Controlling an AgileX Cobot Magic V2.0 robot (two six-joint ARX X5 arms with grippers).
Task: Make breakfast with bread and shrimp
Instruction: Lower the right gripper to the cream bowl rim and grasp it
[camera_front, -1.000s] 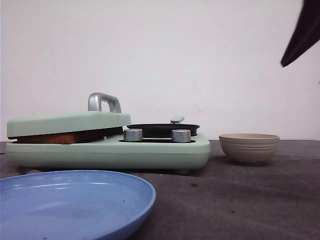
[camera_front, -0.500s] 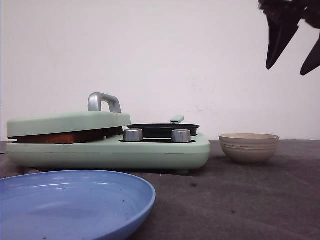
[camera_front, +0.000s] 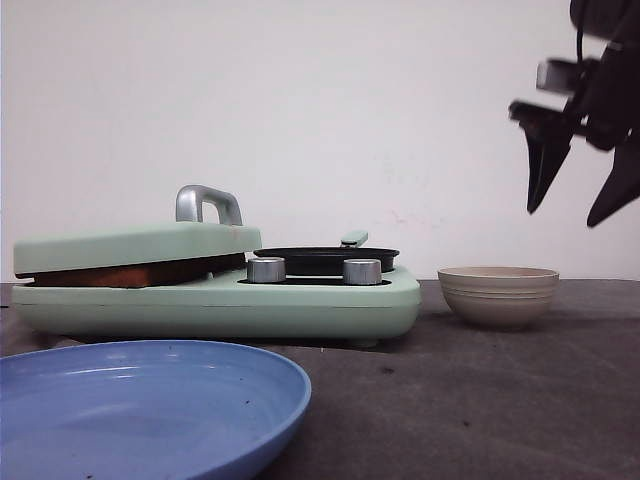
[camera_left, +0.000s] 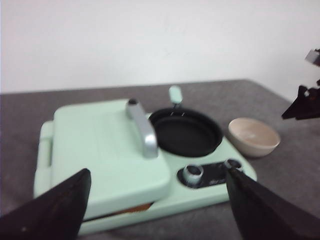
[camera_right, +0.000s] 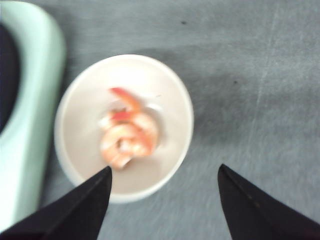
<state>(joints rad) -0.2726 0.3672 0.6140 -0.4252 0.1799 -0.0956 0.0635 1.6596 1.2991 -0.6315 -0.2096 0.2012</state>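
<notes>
A mint-green breakfast maker (camera_front: 215, 300) sits on the dark grey table (camera_front: 480, 400) and serves as the anchor here. Its flat lid (camera_front: 135, 247), with a silver handle (camera_front: 208, 203) on top, is lowered on the maker's left half, and a brown crust edge of the bread (camera_front: 130, 274) shows in the gap under that lid — the bread lies pressed between lid and base, its white faces hidden. On the maker's right half rests a small black frying pan (camera_left: 186, 132) with a mint handle (camera_left: 175, 93) pointing away from the robot, and in front of the pan are two silver knobs (camera_front: 266, 270). Just to the right of the maker, apart from it, stands a beige bowl (camera_front: 498, 296); the right wrist view shows a curled pink shrimp (camera_right: 128, 131) lying in its middle. In front of the maker, nearest the camera, is a blue plate (camera_front: 140, 410). The right gripper (camera_front: 585, 205) hangs in the air above and slightly right of the bowl, well clear of it, with its two dark fingers (camera_right: 80, 210) spread wide and nothing between them. The left gripper (camera_left: 155, 210) hovers on the robot's side of the maker — its fingers likewise parted wide and holding nothing.
</notes>
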